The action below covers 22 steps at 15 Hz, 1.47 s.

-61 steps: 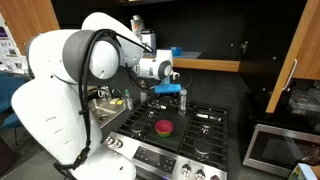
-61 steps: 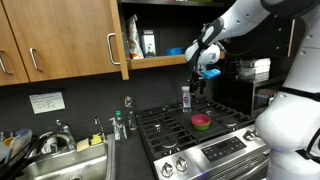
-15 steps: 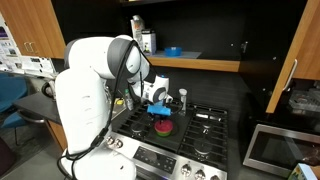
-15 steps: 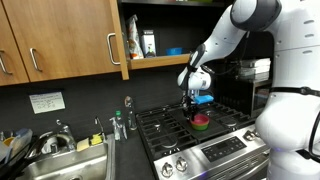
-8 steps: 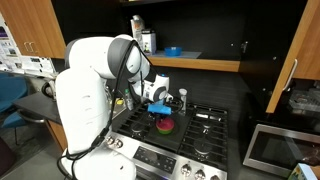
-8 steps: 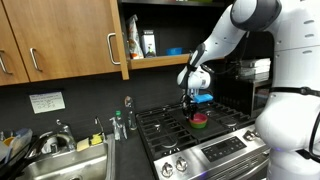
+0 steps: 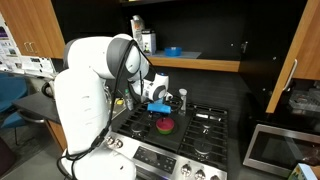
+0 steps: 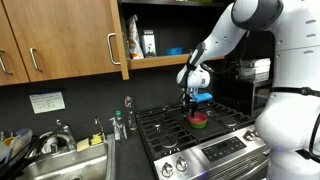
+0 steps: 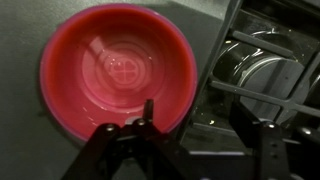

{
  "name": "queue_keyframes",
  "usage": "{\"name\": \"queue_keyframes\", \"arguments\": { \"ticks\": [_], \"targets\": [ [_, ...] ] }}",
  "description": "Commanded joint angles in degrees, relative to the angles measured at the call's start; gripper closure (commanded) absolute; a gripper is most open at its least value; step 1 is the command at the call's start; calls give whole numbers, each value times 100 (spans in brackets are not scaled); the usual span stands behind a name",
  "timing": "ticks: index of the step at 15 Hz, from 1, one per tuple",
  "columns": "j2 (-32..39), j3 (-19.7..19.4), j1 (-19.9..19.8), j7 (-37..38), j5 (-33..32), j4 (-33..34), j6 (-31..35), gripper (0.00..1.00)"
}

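Note:
A red bowl (image 9: 118, 70) sits empty on the front of the stove top (image 9: 30, 150), also visible in both exterior views (image 7: 164, 126) (image 8: 201, 121), where a green band shows under its rim. My gripper (image 9: 190, 150) hangs just above it, pointing down, in both exterior views (image 7: 162, 115) (image 8: 199, 109). Its jaws are open with the bowl's rim between them. In the wrist view one finger (image 9: 108, 145) is inside the bowl's near rim and the other finger (image 9: 266, 145) is over the burner grate (image 9: 262, 70) beside it.
A clear bottle (image 7: 182, 100) stands at the back of the stove. A shelf above holds a blue bowl (image 7: 172, 52). A sink (image 8: 60, 160) with bottles (image 8: 118, 126) lies beside the stove, and a small oven (image 7: 280, 150) stands at the other side.
The arm has moved down and sideways to just over the red bowl. Several seconds ago it was higher, near the shelf.

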Motion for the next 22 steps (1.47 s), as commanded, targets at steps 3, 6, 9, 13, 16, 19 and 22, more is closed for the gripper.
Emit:
{"name": "queue_keyframes", "arguments": {
  "ticks": [3,6,9,13,16,19,22],
  "targets": [
    [-217,35,-129,-121,99,-36,-71,66],
    [-225,23,-173,-158,148,-43,-62,91],
    [-205,12,-217,-195,174,-51,-67,60],
    [-196,30,-220,-196,175,-64,-77,42],
    [-188,39,-215,-204,176,-63,-79,23],
    [-173,44,-211,-197,175,-54,-79,18],
    [-155,40,-221,-219,200,-51,-84,31]
  ]
}}
